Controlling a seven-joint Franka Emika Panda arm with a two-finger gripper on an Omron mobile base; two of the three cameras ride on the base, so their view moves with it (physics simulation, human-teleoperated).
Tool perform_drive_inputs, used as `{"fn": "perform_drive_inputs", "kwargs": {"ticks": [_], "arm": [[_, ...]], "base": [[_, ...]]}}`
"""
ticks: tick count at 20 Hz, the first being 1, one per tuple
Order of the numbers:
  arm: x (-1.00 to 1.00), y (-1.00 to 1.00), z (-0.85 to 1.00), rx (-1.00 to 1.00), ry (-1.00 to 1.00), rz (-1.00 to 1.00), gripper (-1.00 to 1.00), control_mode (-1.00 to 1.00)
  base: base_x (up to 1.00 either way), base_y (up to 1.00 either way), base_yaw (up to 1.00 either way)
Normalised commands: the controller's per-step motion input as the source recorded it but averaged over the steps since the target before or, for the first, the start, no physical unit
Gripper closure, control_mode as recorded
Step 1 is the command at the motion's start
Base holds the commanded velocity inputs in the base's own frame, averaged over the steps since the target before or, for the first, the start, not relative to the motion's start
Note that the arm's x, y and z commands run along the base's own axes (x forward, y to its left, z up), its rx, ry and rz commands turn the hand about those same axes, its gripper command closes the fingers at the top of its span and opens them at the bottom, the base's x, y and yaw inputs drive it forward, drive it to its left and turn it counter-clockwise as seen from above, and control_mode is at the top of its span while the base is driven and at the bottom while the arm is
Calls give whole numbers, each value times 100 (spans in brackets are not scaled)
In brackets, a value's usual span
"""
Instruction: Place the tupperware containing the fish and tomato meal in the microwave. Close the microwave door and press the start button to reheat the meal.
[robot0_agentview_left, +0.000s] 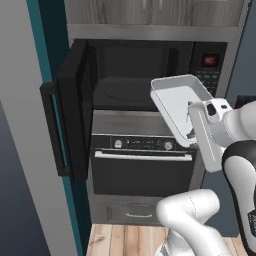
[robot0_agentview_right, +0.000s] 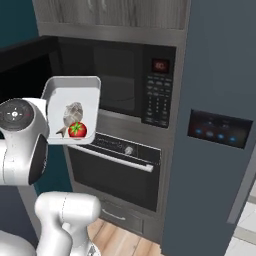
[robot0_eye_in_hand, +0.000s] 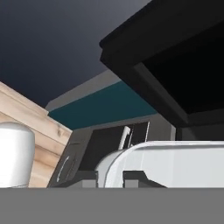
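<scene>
- Up in the air, in front of the open microwave (robot0_agentview_left: 145, 70), the white arm holds the tupperware (robot0_agentview_left: 177, 102), a pale grey shallow box, tilted steeply so its open side faces outward.
- From the right base view, the fish and tomato meal (robot0_agentview_right: 74, 121) lies inside the box: a pale fish piece with a bright red tomato just below it, both toward the lower end.
- At the lower right edge of the box sits the tool (robot0_agentview_left: 191, 131), with its fingers clamped on the rim; the hand view shows the two dark tips at the near edge of the white box wall.
- The microwave door (robot0_agentview_left: 72, 107), a black panel with a vertical handle, is swung wide open to the left, leaving the dark cavity exposed.
- The box is outside the cavity, near its right front corner and level with the opening, not touching the microwave.
- To the right of the cavity is the black keypad panel (robot0_agentview_right: 159, 95) with a red display at its top.
- Below the microwave is a black oven (robot0_agentview_left: 142, 167) with a horizontal silver bar handle and knobs.
- Further right stands a tall blue-grey fridge door (robot0_agentview_right: 217, 130) with a lit touch panel.
- The floor (robot0_agentview_left: 127, 240) is pale wood.
</scene>
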Motion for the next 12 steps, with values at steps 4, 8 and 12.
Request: {"fn": "perform_drive_inputs", "kwargs": {"ticks": [4, 8, 12], "arm": [[0, 0, 0, 0, 0, 0, 100, 100], [36, 0, 0, 0, 0, 0, 100, -100], [100, -1, 0, 0, 16, 0, 100, -100]], "base": [[25, 1, 12], [4, 0, 2], [0, 0, 0]]}}
